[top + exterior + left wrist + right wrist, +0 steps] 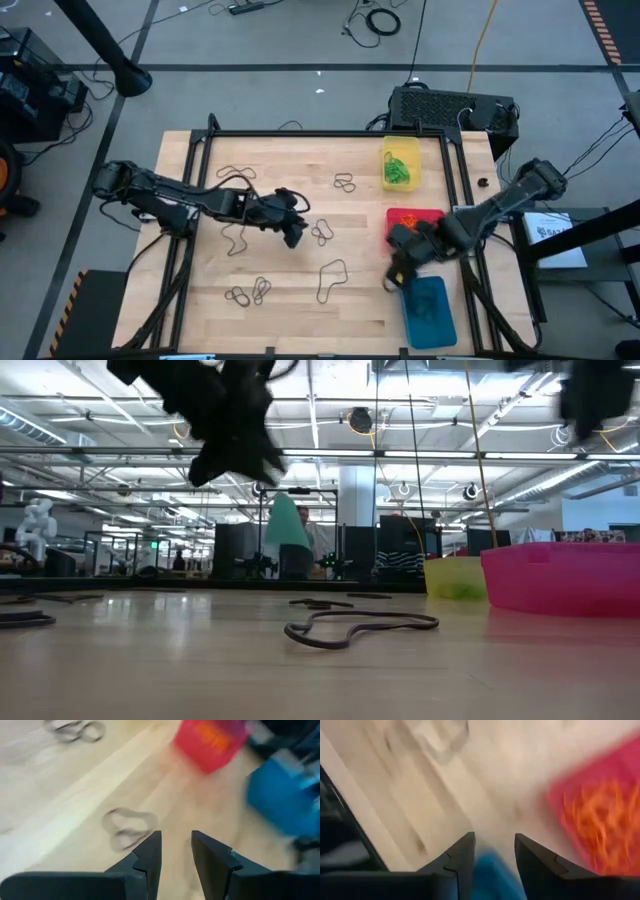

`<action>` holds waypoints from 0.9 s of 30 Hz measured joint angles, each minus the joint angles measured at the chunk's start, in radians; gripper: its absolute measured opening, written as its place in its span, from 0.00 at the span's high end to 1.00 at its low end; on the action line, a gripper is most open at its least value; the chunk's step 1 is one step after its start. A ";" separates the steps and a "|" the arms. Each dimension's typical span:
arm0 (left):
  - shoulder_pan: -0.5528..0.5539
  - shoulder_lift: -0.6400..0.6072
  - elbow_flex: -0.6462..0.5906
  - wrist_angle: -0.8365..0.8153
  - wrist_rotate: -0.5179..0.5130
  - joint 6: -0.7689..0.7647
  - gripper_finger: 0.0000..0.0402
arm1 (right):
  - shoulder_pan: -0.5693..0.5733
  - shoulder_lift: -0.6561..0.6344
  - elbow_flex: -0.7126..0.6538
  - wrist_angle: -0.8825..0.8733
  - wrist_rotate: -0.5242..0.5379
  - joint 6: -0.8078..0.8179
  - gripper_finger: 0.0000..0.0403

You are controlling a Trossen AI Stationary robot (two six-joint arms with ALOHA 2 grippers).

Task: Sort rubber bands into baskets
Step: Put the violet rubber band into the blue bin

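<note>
Several dark rubber bands lie flat on the wooden table, one point(322, 233) just right of my left gripper point(294, 235) and a larger one point(332, 280) nearer the front. My left gripper is open and empty above the table's middle; its wrist view shows a dark band point(127, 827) lying ahead of its fingers. My right gripper point(398, 272) is open and empty between the red basket point(412, 218) and the blue basket point(430, 312), over the blue basket's far end point(492, 875). The red basket holds orange bands point(597, 822). The yellow basket point(400, 163) holds green bands.
A black box point(450, 108) stands beyond the table's far right corner. A black frame rail point(330, 133) borders the table. More dark bands lie at the far left point(236, 173), the far middle point(345, 183) and the near left point(248, 293). Bare wood lies along the near edge.
</note>
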 joint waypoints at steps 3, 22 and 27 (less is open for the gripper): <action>0.031 0.000 0.000 -0.137 0.009 0.076 0.72 | -0.099 0.000 0.000 0.125 0.073 -0.070 0.67; 0.155 0.000 0.000 -0.464 -0.017 0.398 0.72 | -0.552 0.280 0.001 0.730 0.126 -0.858 0.71; 0.172 0.000 0.000 -0.517 -0.021 0.394 0.72 | -0.548 0.430 0.000 0.868 0.052 -1.007 0.72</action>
